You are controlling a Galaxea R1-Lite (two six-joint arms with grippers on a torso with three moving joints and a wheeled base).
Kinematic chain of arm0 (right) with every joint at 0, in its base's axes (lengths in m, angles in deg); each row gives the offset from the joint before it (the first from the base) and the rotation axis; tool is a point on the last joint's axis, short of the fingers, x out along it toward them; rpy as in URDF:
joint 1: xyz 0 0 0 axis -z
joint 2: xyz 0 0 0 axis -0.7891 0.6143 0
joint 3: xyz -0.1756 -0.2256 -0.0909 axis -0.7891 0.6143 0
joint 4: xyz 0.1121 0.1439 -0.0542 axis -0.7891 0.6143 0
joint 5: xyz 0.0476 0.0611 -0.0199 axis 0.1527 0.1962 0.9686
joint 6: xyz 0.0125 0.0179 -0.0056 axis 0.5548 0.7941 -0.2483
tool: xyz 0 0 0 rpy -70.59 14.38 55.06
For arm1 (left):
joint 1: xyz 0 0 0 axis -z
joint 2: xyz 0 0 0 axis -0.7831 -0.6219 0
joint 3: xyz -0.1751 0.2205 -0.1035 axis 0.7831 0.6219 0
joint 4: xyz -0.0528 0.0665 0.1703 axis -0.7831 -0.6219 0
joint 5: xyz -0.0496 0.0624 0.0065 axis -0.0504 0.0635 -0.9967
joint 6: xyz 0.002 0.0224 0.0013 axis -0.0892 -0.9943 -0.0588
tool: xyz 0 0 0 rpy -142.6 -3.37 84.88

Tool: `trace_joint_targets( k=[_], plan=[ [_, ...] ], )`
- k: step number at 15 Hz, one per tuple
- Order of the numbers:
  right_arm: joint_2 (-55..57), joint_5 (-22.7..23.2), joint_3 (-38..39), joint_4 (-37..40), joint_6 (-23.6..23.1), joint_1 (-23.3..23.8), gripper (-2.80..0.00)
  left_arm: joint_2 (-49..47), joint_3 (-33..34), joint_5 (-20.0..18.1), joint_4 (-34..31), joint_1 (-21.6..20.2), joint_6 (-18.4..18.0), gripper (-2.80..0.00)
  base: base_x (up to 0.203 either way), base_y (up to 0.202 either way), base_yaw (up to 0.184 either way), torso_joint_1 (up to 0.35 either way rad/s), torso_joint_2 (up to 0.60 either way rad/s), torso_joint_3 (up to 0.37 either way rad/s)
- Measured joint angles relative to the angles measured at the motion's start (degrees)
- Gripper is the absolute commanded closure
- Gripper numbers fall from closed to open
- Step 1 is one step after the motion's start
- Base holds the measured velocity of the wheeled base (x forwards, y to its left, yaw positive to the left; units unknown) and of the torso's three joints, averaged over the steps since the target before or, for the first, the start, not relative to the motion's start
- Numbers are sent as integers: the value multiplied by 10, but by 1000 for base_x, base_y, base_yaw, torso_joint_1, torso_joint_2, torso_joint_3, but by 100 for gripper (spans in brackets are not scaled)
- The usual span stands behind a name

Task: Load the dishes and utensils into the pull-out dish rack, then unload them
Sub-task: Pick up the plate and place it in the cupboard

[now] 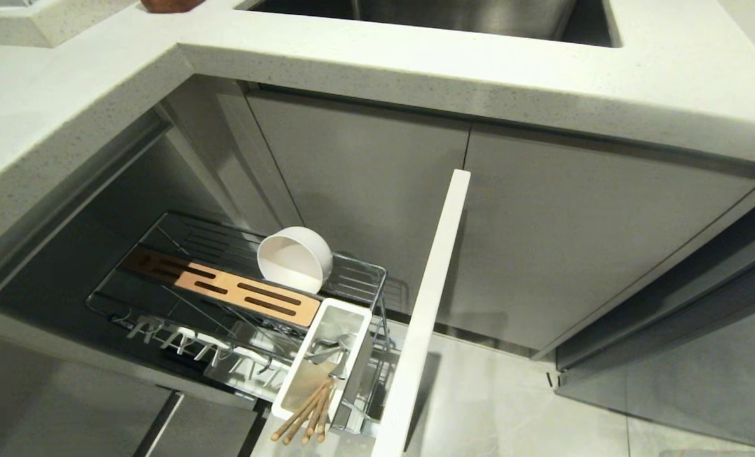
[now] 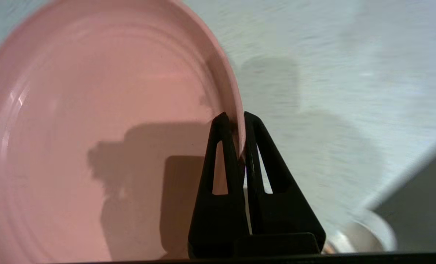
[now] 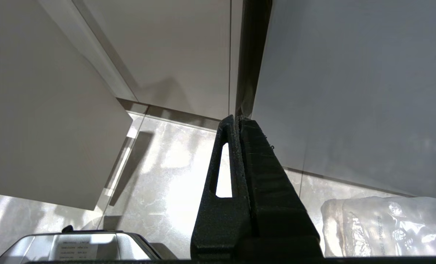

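In the left wrist view my left gripper (image 2: 236,119) is shut on the rim of the pink plate (image 2: 93,121), one finger inside the rim and one outside, above a pale speckled counter (image 2: 331,73). Neither arm shows in the head view. There the pull-out dish rack (image 1: 237,285) stands drawn out under the counter. A cream-white bowl (image 1: 294,259) lies tilted on its side at the rack's back. The white caddy (image 1: 326,355) holds the wooden chopsticks (image 1: 306,411) and a metal spoon (image 1: 327,353). My right gripper (image 3: 238,118) is shut on nothing, parked above the floor.
The rack's pale cabinet front (image 1: 425,317) stands edge-on to the right of the caddy. A steel sink (image 1: 434,16) is set in the counter above. A metal vessel's rim (image 2: 364,234) shows near the left gripper. A clear plastic bag (image 3: 386,227) lies on the floor.
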Motion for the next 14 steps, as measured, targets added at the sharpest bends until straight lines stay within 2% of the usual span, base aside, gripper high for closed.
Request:
trace_joint_targets(
  k=[7, 11, 14],
  plan=[
    [0, 0, 0, 0, 0, 0, 0, 57, -61, -14, 9, 137, 13, 0, 0, 0, 0, 0, 0, 0],
    [0, 0, 0, 0, 0, 0, 0, 83, -68, -33, 69, 201, 36, 0, 0, 0, 0, 0, 0, 0],
    [0, 0, 0, 0, 0, 0, 0, 89, -68, -50, 81, 245, 74, 0, 0, 0, 0, 0, 0, 0]
  ],
)
